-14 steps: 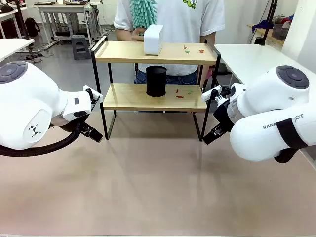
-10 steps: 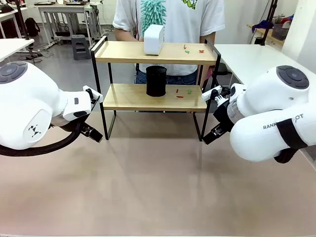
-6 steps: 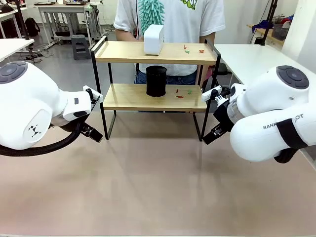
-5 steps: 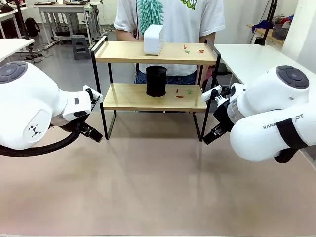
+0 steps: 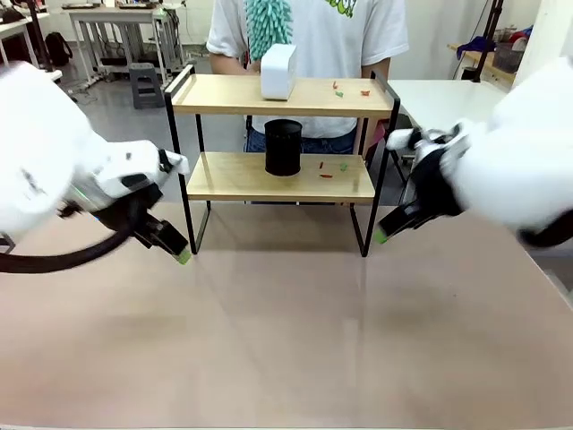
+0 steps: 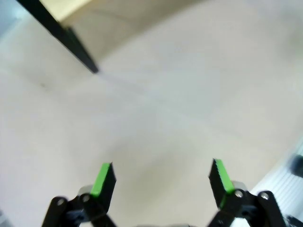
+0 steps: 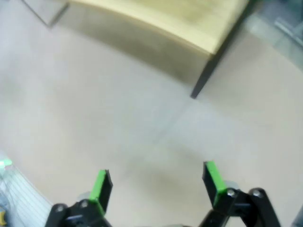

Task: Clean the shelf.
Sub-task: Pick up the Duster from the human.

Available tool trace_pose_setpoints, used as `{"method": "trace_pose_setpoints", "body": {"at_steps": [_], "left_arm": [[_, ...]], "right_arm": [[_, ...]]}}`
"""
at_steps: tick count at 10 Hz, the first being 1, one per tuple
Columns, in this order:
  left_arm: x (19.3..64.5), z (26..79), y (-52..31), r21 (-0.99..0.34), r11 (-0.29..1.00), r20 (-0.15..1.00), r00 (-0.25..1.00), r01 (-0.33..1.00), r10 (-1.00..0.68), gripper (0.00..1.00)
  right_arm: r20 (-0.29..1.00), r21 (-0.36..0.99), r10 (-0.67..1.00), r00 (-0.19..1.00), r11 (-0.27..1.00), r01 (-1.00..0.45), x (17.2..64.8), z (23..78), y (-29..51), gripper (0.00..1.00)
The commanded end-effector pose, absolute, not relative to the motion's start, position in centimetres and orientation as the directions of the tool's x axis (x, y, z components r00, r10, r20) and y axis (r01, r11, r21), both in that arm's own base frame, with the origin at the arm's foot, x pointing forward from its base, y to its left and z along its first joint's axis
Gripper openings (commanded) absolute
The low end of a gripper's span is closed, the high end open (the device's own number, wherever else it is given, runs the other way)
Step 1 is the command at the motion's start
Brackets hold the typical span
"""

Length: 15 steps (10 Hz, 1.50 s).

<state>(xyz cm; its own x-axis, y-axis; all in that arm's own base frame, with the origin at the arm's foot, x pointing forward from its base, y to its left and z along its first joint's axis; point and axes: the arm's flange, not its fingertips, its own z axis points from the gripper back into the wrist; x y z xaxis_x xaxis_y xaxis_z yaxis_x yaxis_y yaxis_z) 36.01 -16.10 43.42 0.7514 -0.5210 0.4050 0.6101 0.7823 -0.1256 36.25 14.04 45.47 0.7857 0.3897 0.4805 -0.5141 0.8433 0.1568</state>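
The left gripper (image 6: 161,176) has its two green-padded fingers spread wide with nothing between them, hanging over bare worktop (image 5: 286,340); in its wrist view one black leg of the shelf (image 5: 224,94) slants across the upper left corner, with a strip of light board above it. In the front view this gripper sits low beside the shelf's near left leg, close to it but apart, fingertips pointing down towards the worktop. The right gripper (image 7: 156,182) is likewise spread wide and empty above the worktop, and its wrist view shows the near corner of the lower board and a black leg just ahead of the fingers. From the front it hangs just outside the shelf's near right leg, not touching it. Both white arms appear blurred. The shelf stands at the far edge of the worktop, about midway between its left and right sides, both boards level. On the lower board a black cup (image 5: 284,148) stands upright near the middle, with a few small red and green scraps (image 5: 333,167) to its right. On the top board a white box (image 5: 278,72) stands near the middle, and more scraps lie towards the right end. Behind the shelf a person (image 5: 322,36) in a white shirt holds a teal fluffy duster (image 5: 269,22) above the white box.
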Motion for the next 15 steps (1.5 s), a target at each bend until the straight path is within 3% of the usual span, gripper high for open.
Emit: {"method": "trace_pose_setpoints", "body": {"at_steps": [1,3,5,6,7,8,15], "left_arm": [[34.0,53.7,-7.7,-0.377,0.780,0.451,0.835,0.499,-0.317,1.00],[33.5,56.2,3.4,-0.615,0.737,0.491,0.867,0.281,0.080,1.00],[33.2,51.1,13.6,-0.827,0.547,0.408,0.811,0.133,0.419,1.00],[33.5,47.3,15.7,-0.880,0.472,0.320,0.794,0.049,0.516,1.00],[35.7,42.2,16.0,-0.899,0.412,0.158,0.769,-0.147,0.619,1.00],[30.2,51.3,16.7,-0.772,0.626,0.391,0.861,0.113,0.327,1.00],[30.2,51.3,16.7,-0.772,0.626,0.391,0.861,0.113,0.327,1.00]], "right_arm": [[0.449,0.443,0.115,0.886,0.833,-0.333,34.0,54.6,3.9,1.00],[0.352,0.770,-0.149,0.924,0.607,-0.195,33.0,52.8,-8.1,1.00],[0.165,0.958,-0.514,0.842,0.288,-0.012,31.9,44.3,-18.1,1.00],[0.133,0.972,-0.601,0.788,0.235,0.015,30.9,39.9,-19.4,1.00],[0.175,0.919,-0.634,0.753,0.379,0.105,30.7,38.0,-17.6,1.00],[0.249,0.879,-0.377,0.892,0.474,-0.045,27.6,43.9,-20.2,1.00],[0.249,0.879,-0.377,0.892,0.474,-0.045,27.6,43.9,-20.2,1.00]]}}
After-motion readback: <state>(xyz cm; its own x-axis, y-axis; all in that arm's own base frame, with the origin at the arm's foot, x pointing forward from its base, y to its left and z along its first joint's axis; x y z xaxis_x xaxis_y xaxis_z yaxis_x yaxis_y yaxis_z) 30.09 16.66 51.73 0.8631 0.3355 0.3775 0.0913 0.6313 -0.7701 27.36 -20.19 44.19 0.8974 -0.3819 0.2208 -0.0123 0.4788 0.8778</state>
